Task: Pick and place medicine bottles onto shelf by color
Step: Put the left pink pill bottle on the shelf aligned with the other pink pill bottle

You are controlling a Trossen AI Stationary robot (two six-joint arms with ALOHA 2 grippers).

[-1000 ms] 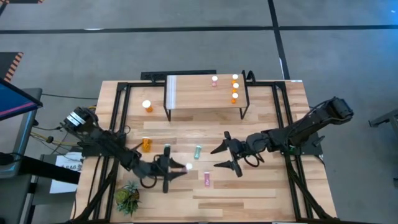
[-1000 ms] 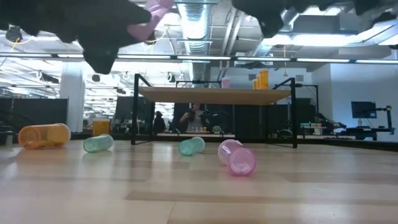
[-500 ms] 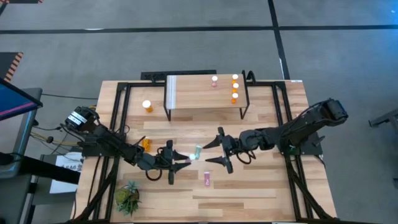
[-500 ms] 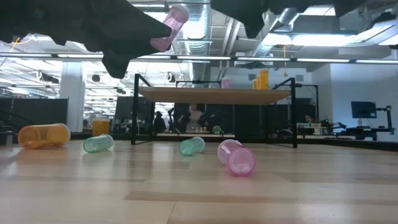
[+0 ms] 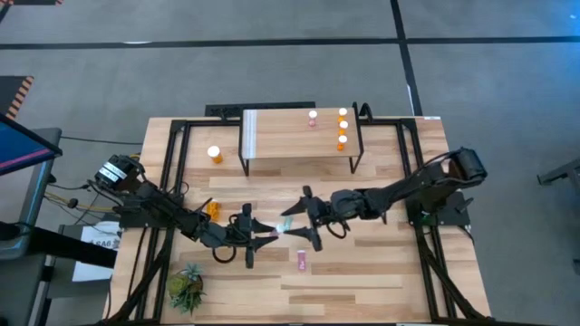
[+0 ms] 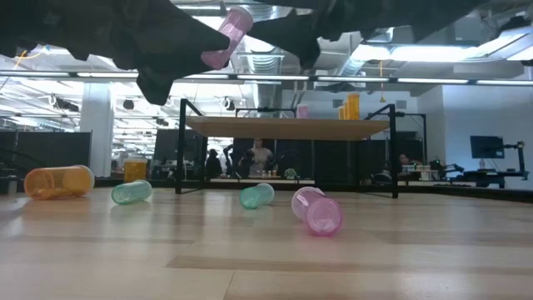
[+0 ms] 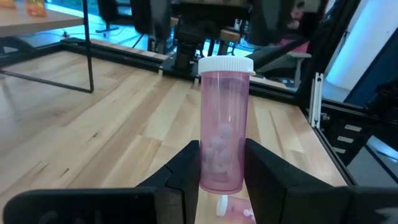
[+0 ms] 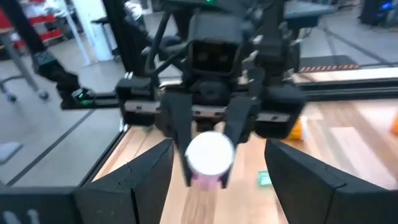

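My left gripper point(image 5: 261, 233) is shut on a pink medicine bottle point(image 7: 224, 127) with a white cap point(image 5: 275, 235), held above the table's middle. My right gripper point(image 5: 306, 218) faces it from the right and is open. Its fingers point(image 8: 134, 180) stand on either side of the capped end point(image 8: 209, 152), apart from it. A second pink bottle point(image 5: 302, 261), a teal one point(image 5: 287, 220) and an orange one point(image 5: 213, 209) lie on their sides on the table. The shelf point(image 5: 281, 138) carries a pink bottle point(image 5: 313, 118) and three orange ones point(image 5: 343, 127). My left gripper pinches the pink bottle's body near its base end point(image 7: 221, 177) between its two fingers. The fingers come about level from the table's left and lie along the bottle. The bottle sticks out ahead of them, cap end away, lifted clear of the table.
An orange bottle point(image 5: 215, 154) stands upright left of the shelf. A small green plant point(image 5: 186, 288) sits at the near left corner. In the low view another teal bottle point(image 6: 132, 192) lies near the orange one point(image 6: 58, 181). Black frame rails run along both table sides.
My right gripper has travelled toward the table's left, staying open, until its fingers flank the cap of the pink bottle. My left gripper first swung the bottle a little toward the far edge, then stayed still.
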